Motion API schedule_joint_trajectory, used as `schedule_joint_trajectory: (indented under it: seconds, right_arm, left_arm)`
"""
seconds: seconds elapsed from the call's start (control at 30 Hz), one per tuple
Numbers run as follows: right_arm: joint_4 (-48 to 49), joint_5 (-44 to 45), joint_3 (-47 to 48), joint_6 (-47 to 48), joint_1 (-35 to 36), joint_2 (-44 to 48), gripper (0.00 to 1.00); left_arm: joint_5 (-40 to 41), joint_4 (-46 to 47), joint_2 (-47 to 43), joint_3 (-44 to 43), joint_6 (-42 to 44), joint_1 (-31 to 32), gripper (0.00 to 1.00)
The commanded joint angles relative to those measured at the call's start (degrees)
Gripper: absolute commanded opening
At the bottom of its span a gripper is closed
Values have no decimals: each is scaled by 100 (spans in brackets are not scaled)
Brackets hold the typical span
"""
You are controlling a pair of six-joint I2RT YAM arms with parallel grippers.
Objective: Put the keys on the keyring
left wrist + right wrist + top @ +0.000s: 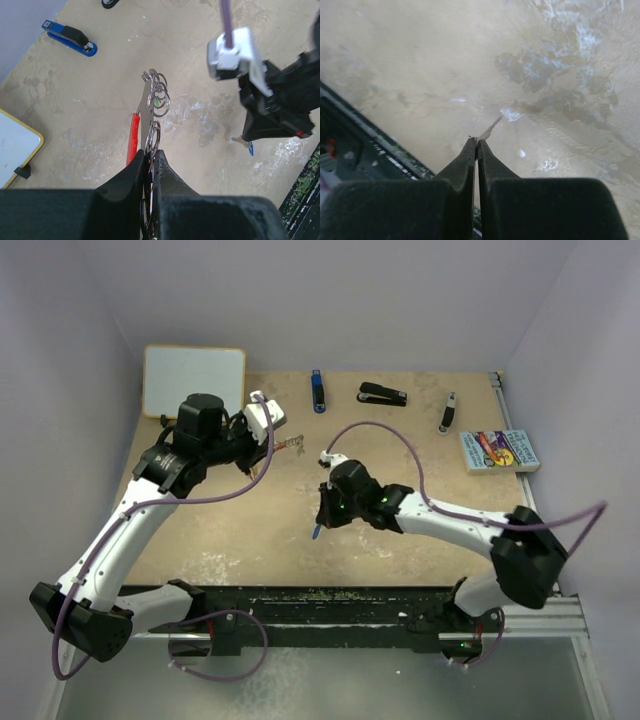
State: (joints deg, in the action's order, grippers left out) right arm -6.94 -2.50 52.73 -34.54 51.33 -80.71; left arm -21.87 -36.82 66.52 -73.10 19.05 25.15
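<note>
My left gripper (151,152) is shut on the keyring (133,137), a red crescent clip joined to a flat metal strip with several silvery rings (159,95). It holds it above the table; a bit of green shows behind the rings. In the top view the left gripper (272,447) holds the keyring (291,445) at centre left. My right gripper (476,141) is shut on a small silver key (491,130), whose blade sticks out past the tips. Its blue tag (316,532) hangs under the right gripper (322,510), and shows in the left wrist view (250,147). Other keys are not visible.
A whiteboard (193,380) lies at the back left. A blue-and-black stick (317,392), a black stapler (383,394) and a dark oblong tool (447,413) lie along the back. A colourful booklet (498,451) is at the right edge. A black rail (330,605) runs along the near edge.
</note>
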Motion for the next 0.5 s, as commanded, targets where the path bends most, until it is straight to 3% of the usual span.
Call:
schedule_joint_trajectory:
  seconds: [0.0, 0.2, 0.47]
  right_arm:
    - [204, 45, -9, 106, -18, -808, 0]
    - [347, 4, 169, 212, -27, -1393, 0]
    - [229, 87, 131, 227, -27, -1167, 1]
  left_arm:
    - [81, 386, -217, 65, -121, -1, 4]
    - [121, 387, -258, 141, -86, 4, 4]
    - [109, 412, -205, 138, -76, -1, 4]
